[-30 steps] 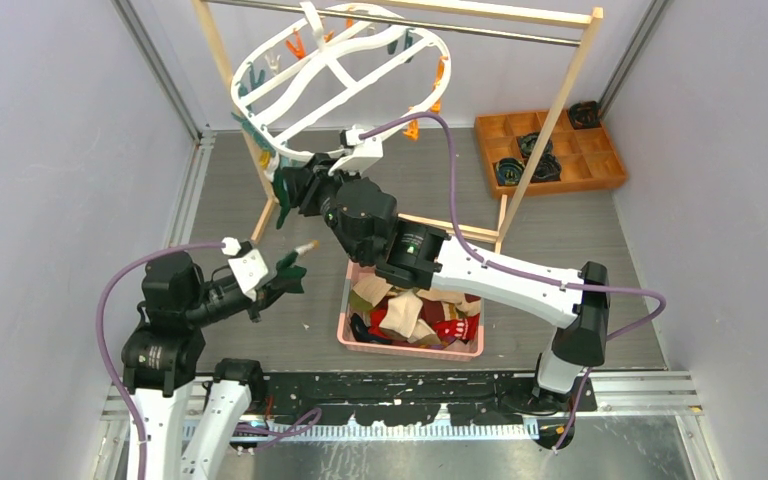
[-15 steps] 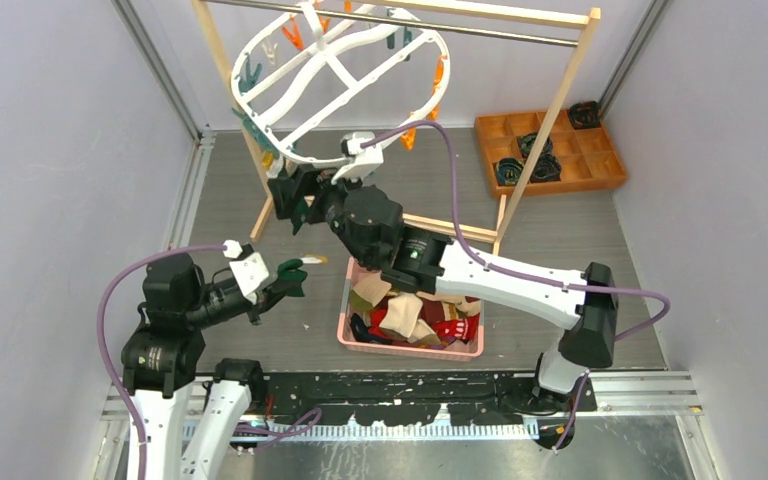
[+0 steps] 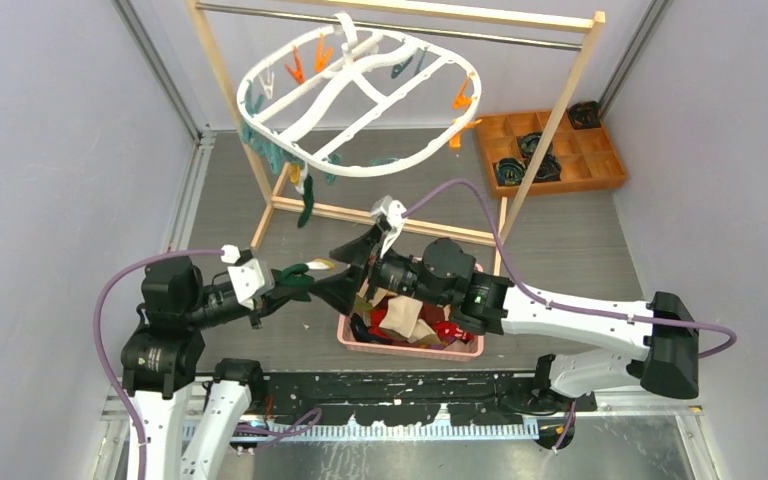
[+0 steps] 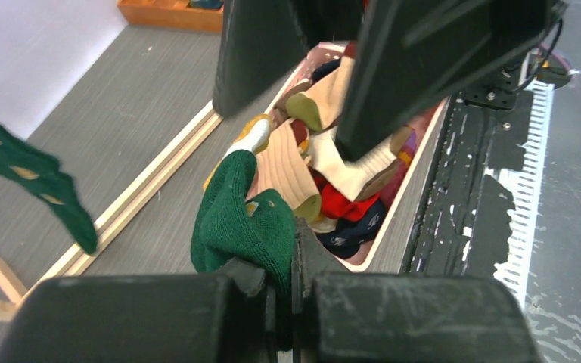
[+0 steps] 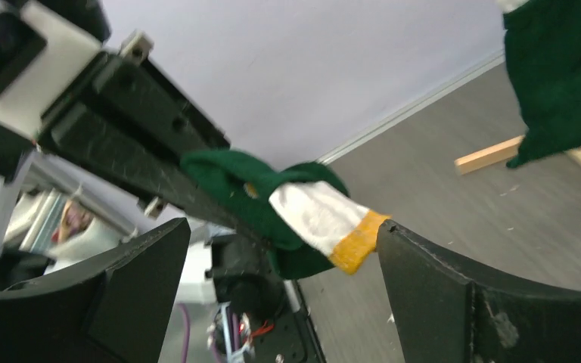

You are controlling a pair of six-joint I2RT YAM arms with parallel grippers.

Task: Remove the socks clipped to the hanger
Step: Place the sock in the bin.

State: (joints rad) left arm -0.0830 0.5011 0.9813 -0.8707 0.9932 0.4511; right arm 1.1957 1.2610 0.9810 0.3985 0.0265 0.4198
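The white oval hanger (image 3: 360, 100) hangs from the wooden rack's rail. One dark green sock (image 3: 305, 205) still dangles from a clip at its near left side, and shows in the left wrist view as the hanging sock (image 4: 38, 181). My left gripper (image 3: 295, 282) is shut on a green sock with a white and yellow cuff (image 4: 242, 219), held out over the floor beside the basket. My right gripper (image 3: 332, 280) stands wide open right in front of it. The cuff (image 5: 325, 223) lies between the right fingers (image 5: 454, 295) without touching them.
A pink basket (image 3: 465, 352) piled with removed socks (image 4: 333, 174) sits under the right arm. The light wooden rack (image 3: 550, 120) frames the hanger, its base bars (image 3: 440, 228) on the floor. An orange compartment tray (image 3: 550, 150) stands at the back right.
My right gripper let go at the hanger, opened wide and swung down to the left gripper's sock. The hanger swung back to the right. The left arm barely moved.
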